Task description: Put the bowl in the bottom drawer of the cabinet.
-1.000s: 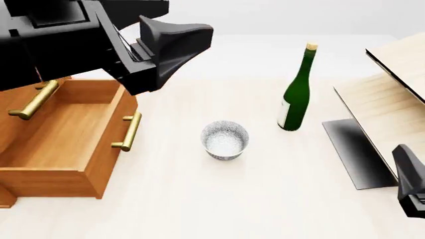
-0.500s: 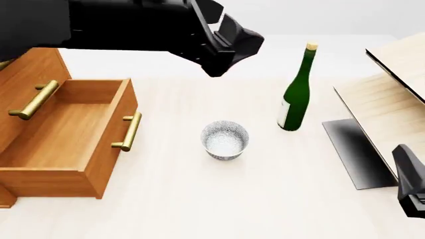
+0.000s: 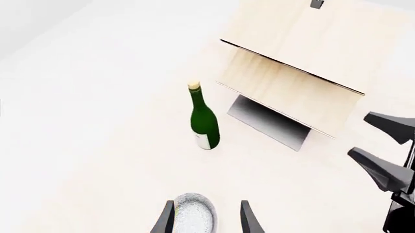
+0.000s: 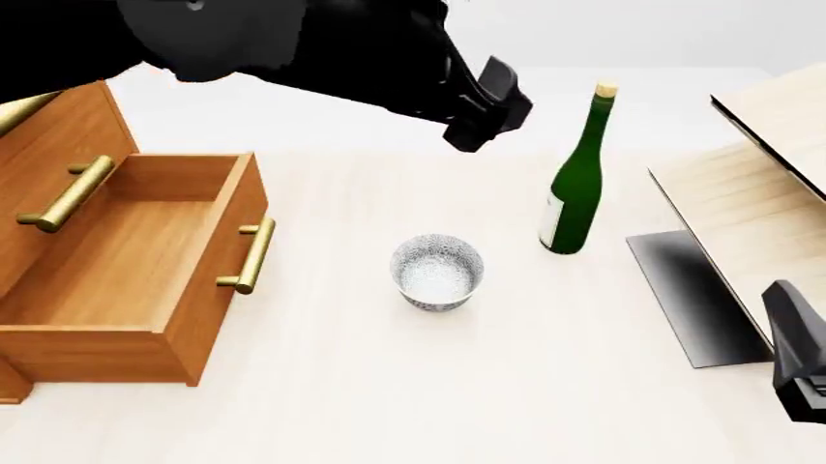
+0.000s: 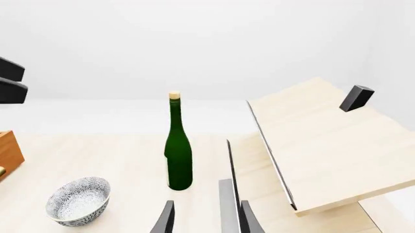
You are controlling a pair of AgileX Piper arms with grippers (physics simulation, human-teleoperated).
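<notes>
Front view: bowl (image 4: pixel 438 272) btwn open bottom drawer (image 4: pixel 123 266) & bottle (image 4: pixel 575 179), apart frm both

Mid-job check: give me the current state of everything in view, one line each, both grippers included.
bowl: upright on the table, empty, not held.
bottom drawer: pulled open, empty.
cabinet: upper drawer fronts closed.
green bottle: standing upright, corked.
left gripper: jaws open, above the bowl, holding nothing.
right gripper: jaws open, empty, off to the right.
</notes>
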